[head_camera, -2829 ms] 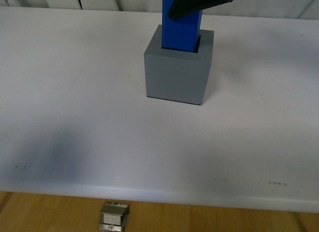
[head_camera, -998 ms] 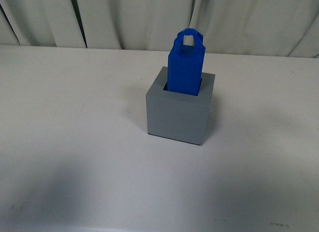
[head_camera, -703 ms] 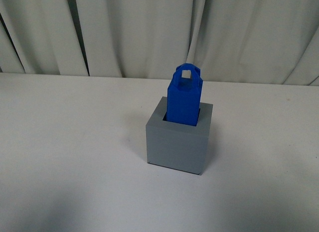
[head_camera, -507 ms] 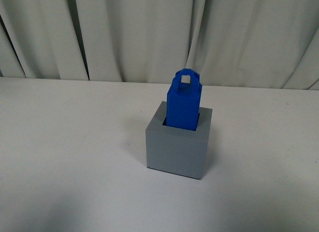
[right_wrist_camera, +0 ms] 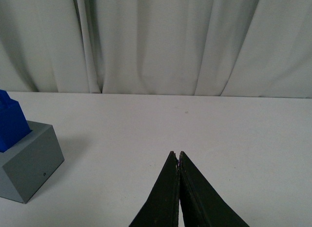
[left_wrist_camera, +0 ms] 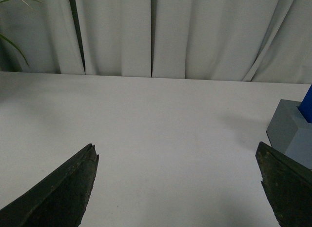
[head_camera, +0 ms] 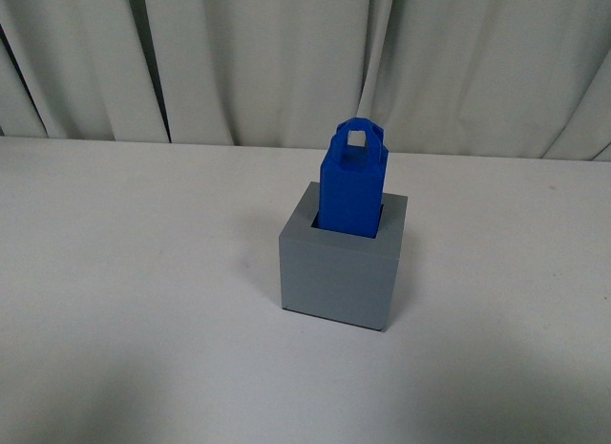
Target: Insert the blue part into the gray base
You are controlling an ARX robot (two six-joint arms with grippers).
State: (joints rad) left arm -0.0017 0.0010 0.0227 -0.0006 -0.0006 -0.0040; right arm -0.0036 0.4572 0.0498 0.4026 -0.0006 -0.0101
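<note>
The blue part stands upright in the square recess of the gray base on the white table, its loop handle on top. Neither arm shows in the front view. In the left wrist view the left gripper is open with only bare table between its fingers; the gray base and a sliver of the blue part sit at the frame's right edge. In the right wrist view the right gripper is shut on nothing, apart from the gray base and the blue part.
A white table carries the base. White curtains hang behind its far edge. A green plant leaf shows at the corner of the left wrist view.
A dark gripper that was over the blue part 2.8 s ago has left the front view. That view has tilted up, bringing the curtains in. The blue part still stands in the gray base.
</note>
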